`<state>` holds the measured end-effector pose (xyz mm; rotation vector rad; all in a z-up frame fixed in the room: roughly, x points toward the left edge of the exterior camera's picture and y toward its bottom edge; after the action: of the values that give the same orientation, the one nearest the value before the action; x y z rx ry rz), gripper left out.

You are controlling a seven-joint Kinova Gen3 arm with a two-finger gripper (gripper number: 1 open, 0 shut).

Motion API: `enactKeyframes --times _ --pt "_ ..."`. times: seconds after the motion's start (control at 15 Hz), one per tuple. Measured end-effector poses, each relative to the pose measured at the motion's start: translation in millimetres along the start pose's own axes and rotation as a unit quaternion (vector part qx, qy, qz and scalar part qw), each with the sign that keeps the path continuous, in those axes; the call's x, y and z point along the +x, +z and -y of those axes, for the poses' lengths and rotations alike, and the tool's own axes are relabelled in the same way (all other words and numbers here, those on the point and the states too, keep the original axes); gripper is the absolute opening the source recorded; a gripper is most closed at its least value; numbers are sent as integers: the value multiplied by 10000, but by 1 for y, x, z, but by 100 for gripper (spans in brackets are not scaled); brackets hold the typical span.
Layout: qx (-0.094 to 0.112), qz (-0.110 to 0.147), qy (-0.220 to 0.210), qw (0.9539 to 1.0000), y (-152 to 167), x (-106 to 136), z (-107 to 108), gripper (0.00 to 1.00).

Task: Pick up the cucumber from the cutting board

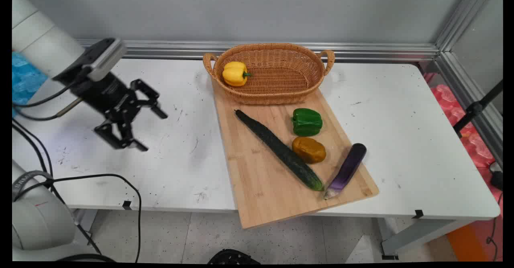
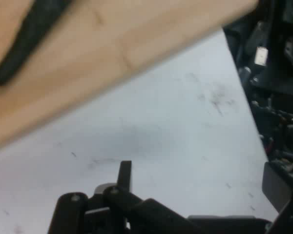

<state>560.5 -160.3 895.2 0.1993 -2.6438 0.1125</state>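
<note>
My black gripper [image 1: 151, 131] hangs open and empty over the bare left part of the white table [image 1: 180, 167], well left of a wooden cutting board [image 1: 261, 191]. On the board lie a long dark cucumber [image 1: 279, 149], a green pepper [image 1: 306, 121], a brown potato-like lump [image 1: 308, 150] and a purple eggplant [image 1: 347, 169]. A wicker basket [image 1: 269, 48] stands at the board's far end with a yellow pepper [image 1: 235, 74] inside at its left. The hand view shows the board's edge [image 2: 102, 53], one end of the cucumber [image 2: 24, 48] and both fingertips [image 2: 125, 174] above the table.
Black cables [image 1: 132, 191] hang over the table's front left edge. A blue bundle [image 1: 24, 79] lies at the far left. Pink objects [image 1: 453, 107] and a black stand [image 1: 478, 107] sit beyond the right edge. The cutting board overhangs the table's front edge.
</note>
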Motion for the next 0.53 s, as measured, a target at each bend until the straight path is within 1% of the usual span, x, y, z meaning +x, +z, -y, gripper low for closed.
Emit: enactKeyframes --times 0.27,0.53 --pt "174 -168 284 9993 6 24 26 100" --pt "253 -296 704 9968 23 54 56 100"
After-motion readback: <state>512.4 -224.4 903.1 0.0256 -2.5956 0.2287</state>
